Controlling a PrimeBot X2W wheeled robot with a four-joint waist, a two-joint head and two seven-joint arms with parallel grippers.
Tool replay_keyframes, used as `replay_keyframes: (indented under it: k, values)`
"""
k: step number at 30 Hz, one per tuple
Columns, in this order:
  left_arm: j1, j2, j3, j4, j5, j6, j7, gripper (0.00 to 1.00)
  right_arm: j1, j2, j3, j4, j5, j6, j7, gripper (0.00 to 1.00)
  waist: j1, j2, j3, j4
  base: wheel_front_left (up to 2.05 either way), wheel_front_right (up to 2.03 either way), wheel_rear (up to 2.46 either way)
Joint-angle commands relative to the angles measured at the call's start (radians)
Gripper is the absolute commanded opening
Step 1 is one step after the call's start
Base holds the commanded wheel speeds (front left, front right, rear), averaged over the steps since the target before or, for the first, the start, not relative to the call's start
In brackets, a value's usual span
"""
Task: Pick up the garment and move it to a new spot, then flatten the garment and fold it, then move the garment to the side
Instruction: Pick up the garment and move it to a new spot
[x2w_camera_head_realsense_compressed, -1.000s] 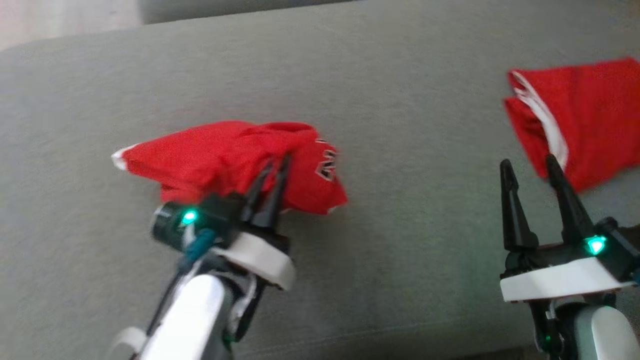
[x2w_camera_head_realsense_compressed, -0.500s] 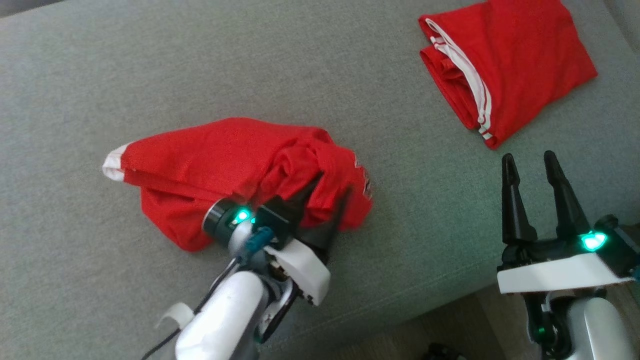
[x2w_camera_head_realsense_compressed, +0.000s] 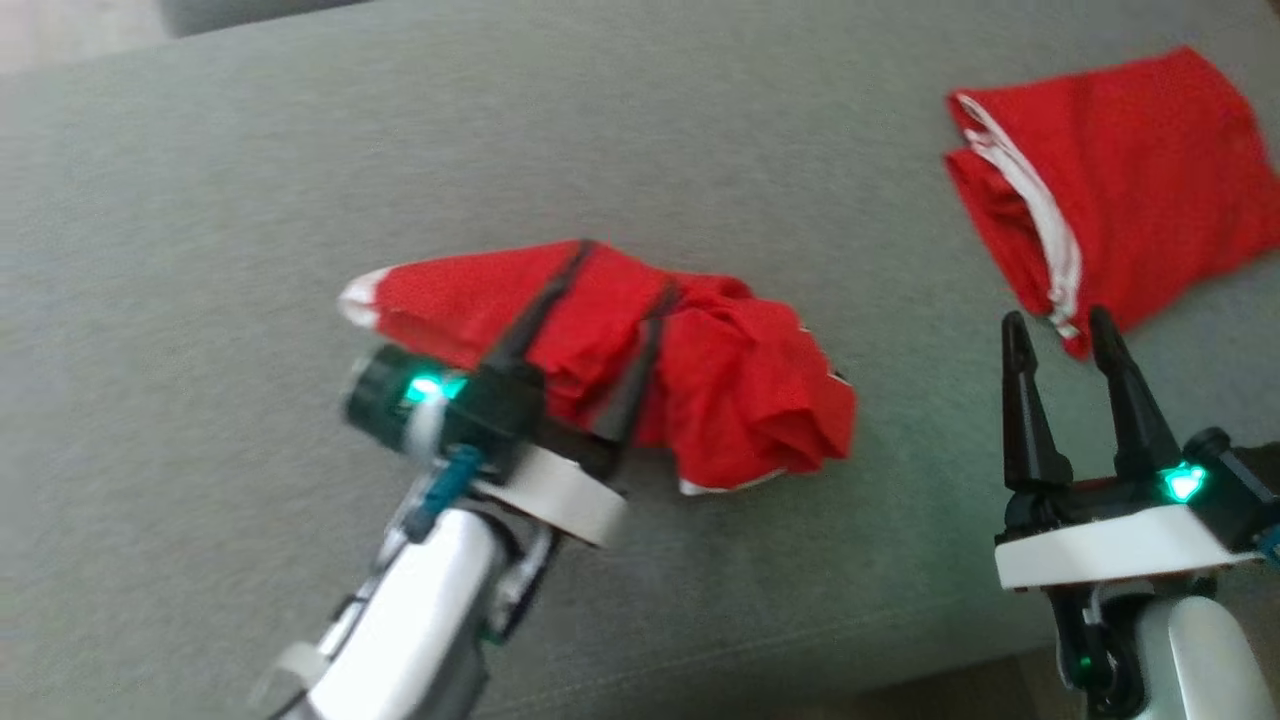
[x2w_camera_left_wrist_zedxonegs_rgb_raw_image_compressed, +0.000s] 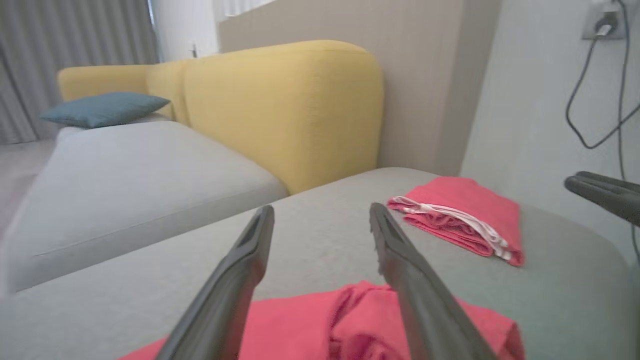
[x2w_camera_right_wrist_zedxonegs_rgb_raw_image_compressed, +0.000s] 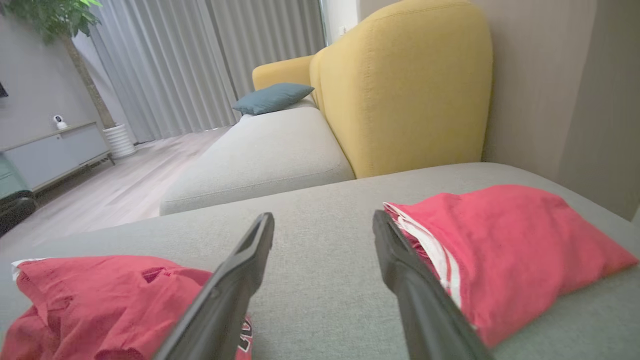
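Head view: left gripper (x2w_camera_head_realsense_compressed: 625, 268) over garment (x2w_camera_head_realsense_compressed: 760, 400)

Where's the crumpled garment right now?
The crumpled garment lies mid head view on the grey cushion, beneath the left gripper; the folded garment sits upper right.

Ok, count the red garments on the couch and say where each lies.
2. One crumpled garment lies mid-cushion, below the open left gripper; one folded garment with white stripes lies farther right, past the right gripper. More could lie outside the pictures.
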Motion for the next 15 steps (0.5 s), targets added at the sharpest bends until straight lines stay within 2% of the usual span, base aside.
replay_keyframes:
  k: [1,9,15]
  values:
    - [-0.012,0.020,0.053,-0.040,-0.007,0.019,-0.011,1.00,-0.019,-0.005,0.019,-0.042,-0.010,0.003,0.008,1.00,0.0000,-0.0001,-0.037,0.059,0.00,0.00,0.00]
    - [0.087,0.100,0.226,-0.063,-0.063,0.126,-0.035,1.00,0.008,-0.005,0.011,-0.077,-0.050,0.003,0.061,1.00,0.0000,-0.0001,-0.083,0.171,0.00,0.00,0.00]
    - [0.176,0.156,0.295,-0.080,-0.093,0.155,-0.038,1.00,0.034,-0.005,0.002,-0.091,-0.068,0.003,0.087,1.00,0.0000,-0.0001,-0.105,0.201,0.00,0.00,0.00]
